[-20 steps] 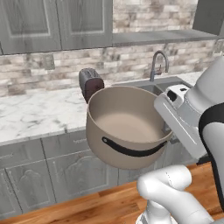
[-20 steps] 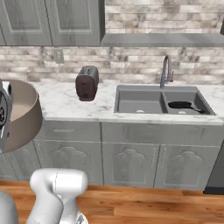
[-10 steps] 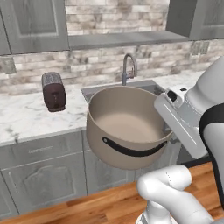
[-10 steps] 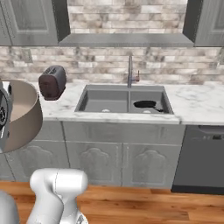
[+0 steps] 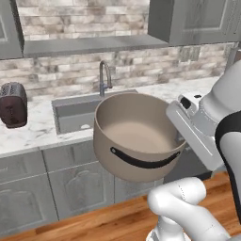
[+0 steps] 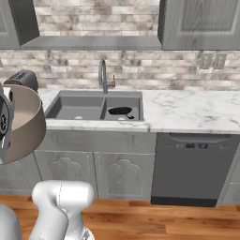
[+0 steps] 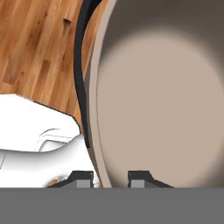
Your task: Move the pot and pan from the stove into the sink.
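End effector [image 7: 111, 177] is clamping the pot [image 5: 136, 136] rim, holding it over the floor; sink [image 6: 93, 108] is lying ahead, pan [image 6: 120, 111] already inside.

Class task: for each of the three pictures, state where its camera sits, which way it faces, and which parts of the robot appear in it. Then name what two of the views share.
Left base view: behind the arm, left; faces the grey steel sink; white arm at right carries the round tan-brown pot.
Right base view: behind, right; faces the same sink, shallow black pan inside; arm at left.
Hand view: on the hand, looking along the gripper, closed on the pot's wall.
Shared: sink, pot.
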